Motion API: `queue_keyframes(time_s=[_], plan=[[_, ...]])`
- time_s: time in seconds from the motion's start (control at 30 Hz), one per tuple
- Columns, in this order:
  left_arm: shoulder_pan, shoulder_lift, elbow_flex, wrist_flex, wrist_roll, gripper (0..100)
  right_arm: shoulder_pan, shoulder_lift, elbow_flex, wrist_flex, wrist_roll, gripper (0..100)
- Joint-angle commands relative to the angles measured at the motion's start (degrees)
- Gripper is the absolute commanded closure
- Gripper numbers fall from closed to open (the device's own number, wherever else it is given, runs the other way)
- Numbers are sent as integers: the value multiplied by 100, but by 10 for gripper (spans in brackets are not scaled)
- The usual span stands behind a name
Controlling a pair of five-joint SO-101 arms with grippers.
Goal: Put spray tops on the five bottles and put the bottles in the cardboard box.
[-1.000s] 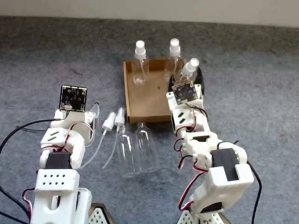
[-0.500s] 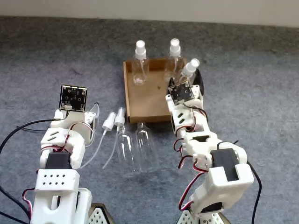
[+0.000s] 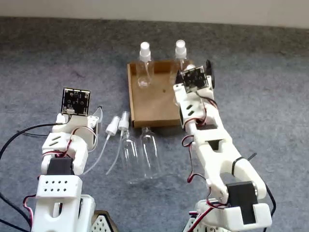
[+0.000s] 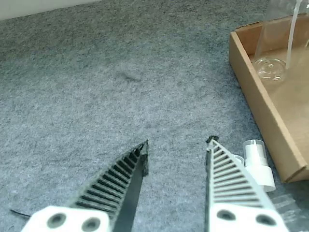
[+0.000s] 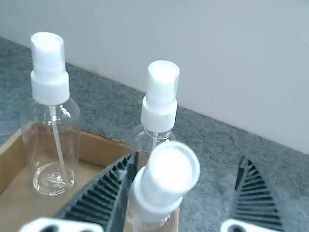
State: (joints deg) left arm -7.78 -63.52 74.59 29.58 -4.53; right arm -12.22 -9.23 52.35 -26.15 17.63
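Grey carpet [image 3: 58, 53] covers the table, with a pale wall behind it. The right arm [image 3: 217, 154] now hangs higher over the cardboard box [image 3: 152, 104] than it did a second ago. Its wrist has moved up to the spot where the third bottle's cap showed before.

The left arm [image 3: 63, 154] has not moved. The left gripper [image 4: 177, 141] hangs over bare carpet with its jaws spread and nothing between them.

The right gripper [image 5: 187, 162] is also released. Its jaws stand wide on either side of the third bottle [image 5: 161, 183], which leans inside the box with its spray top on.

Two more capped bottles stand upright along the far side of the box, one to the left [image 3: 145, 67] and one to the right [image 3: 180, 58].

Two uncapped bottles [image 3: 129, 154] [image 3: 148, 152] lie side by side on the carpet just in front of the box, where they were earlier. Beside them, toward the left arm, lie two loose spray tops [image 3: 112, 126] [image 3: 123, 121] with their tubes trailing, also unshifted.
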Motion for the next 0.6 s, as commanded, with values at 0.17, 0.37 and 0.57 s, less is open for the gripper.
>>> queue_keyframes(time_s=[0.17, 0.37, 0.57], plan=[[31, -40, -22, -123, -35, 812, 48, -312, -1244, 1059, -62, 732], [31, -40, -31, -123, -35, 812, 40, -321, -2897, 2941, -62, 733], [31, -40, -31, -123, -35, 812, -400, -321, -4769, 5587, -70, 734]])
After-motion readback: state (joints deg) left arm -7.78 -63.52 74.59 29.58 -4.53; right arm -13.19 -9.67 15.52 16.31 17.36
